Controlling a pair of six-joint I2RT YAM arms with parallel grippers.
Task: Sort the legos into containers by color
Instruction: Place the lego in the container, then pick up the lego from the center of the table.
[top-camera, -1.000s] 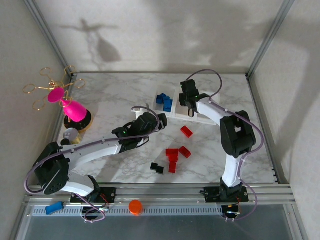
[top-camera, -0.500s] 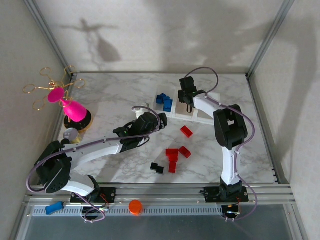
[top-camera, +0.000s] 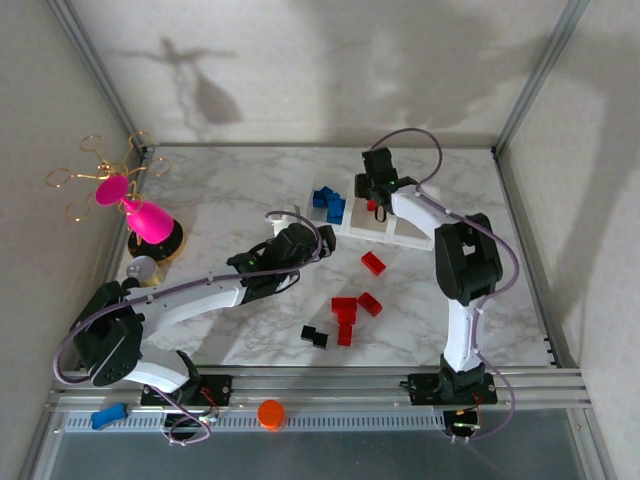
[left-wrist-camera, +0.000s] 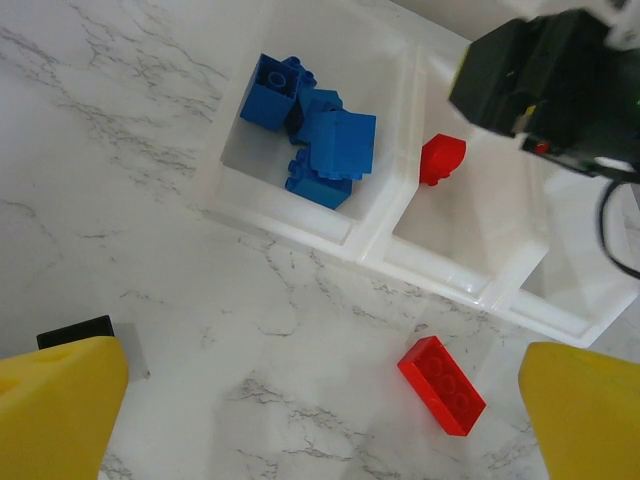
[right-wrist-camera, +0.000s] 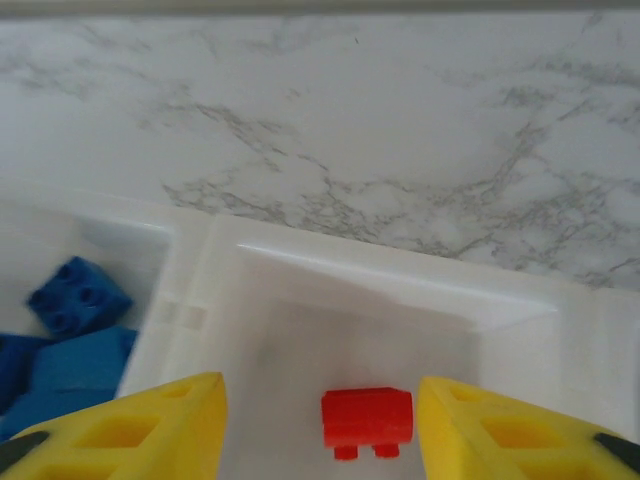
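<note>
Clock directions are read on the overhead view, with 12 o'clock at the far table edge.

**Containers**: three joined white bins stand at about 1 o'clock from the table centre. The row slants from 10 o'clock to 4 o'clock.
- The 10 o'clock end bin holds the blue legos, piled together.
- The middle bin holds one red lego, lying on the bin floor.
- The right arm partly hides the 4 o'clock end bin, so its contents cannot be told.

**Right gripper**: it hangs over the middle bin with its yellow fingers partly spread. The red lego sits between them with a gap on either side and touches neither. The gripper has hold of nothing.

**Left gripper**: it hovers over the bare marble at 7 o'clock of the containers. Its fingers are spread to the edges of the left wrist view, and it is empty. A black lego shows just beside its left finger in that view but lies well below it; they do not touch.

**Legos on the table:**
- A loose red brick lies near the containers, at 6 o'clock of the middle bin.
- A red cluster lies near the table centre.
- A black pair lies at 7 o'clock of that cluster.

**Other items:** a pink cup stands at the 9 o'clock edge. An orange ball and a blue clip rest on the rail at 6 o'clock.
</note>
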